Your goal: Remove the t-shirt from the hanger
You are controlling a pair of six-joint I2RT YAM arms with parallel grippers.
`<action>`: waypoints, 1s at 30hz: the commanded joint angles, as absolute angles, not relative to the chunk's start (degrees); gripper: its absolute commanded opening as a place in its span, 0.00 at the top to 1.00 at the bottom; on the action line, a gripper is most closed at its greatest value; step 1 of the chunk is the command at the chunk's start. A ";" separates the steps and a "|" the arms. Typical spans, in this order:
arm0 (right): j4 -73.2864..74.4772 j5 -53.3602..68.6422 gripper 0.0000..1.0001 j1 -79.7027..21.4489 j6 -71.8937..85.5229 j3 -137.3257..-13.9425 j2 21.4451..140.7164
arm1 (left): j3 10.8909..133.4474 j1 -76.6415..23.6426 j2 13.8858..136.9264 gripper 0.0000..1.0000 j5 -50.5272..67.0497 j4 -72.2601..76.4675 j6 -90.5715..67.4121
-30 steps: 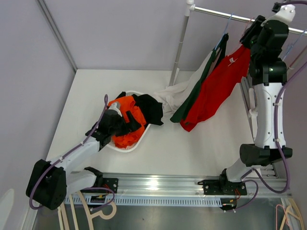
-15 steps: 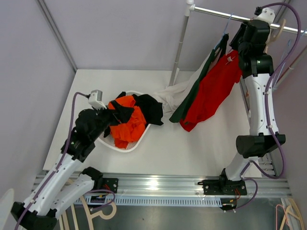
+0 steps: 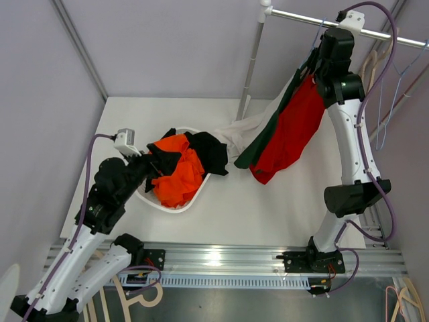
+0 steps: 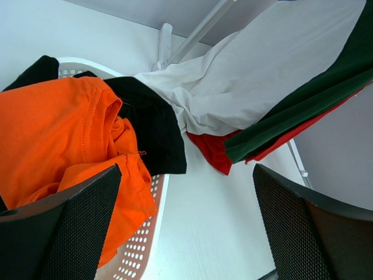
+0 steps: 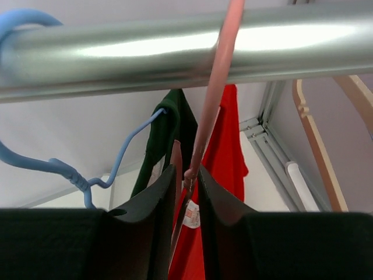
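Note:
A red t-shirt hangs from a pink hanger hooked over the metal rail at the back right. My right gripper is just under the rail, its fingers closed on the hanger's neck above the shirt's collar tag; it also shows in the top view. The red t-shirt hangs below the fingers. My left gripper is open and empty, held above the left part of the white basket; in the top view it sits over the basket.
A dark green shirt on a blue hanger and a white shirt hang left of the red one. The basket holds orange and black clothes. Empty hangers hang at the rail's right end.
My right gripper has moved left along the rail, and the red t-shirt's top has shifted left with it. My left arm has lifted out of the basket and now hovers above it.

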State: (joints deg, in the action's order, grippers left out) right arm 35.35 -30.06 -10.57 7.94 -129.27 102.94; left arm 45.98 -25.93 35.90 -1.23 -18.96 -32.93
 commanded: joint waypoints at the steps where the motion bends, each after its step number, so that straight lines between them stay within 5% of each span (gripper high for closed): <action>1: 36.12 -33.40 0.76 -11.25 6.42 -131.57 104.50 | 47.81 -26.28 34.98 0.01 -1.84 -19.34 -31.64; 9: 37.18 -36.03 1.00 -11.42 5.98 -132.63 105.73 | 47.90 -26.37 34.54 0.00 -2.11 -19.69 -31.38; 22: 31.91 -37.26 1.00 -13.26 0.26 -135.70 101.61 | 47.37 -27.24 33.49 0.00 -0.44 -17.49 -28.93; 30: 31.64 -41.21 1.00 -18.89 -3.25 -129.84 93.35 | 52.02 -40.59 36.64 0.01 -11.32 -17.67 -18.04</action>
State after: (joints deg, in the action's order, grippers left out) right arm 36.12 -37.08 -16.47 -0.67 -131.09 100.53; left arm 47.35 -35.99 35.24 -5.45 -19.73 -24.67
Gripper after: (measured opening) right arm 0.041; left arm 0.994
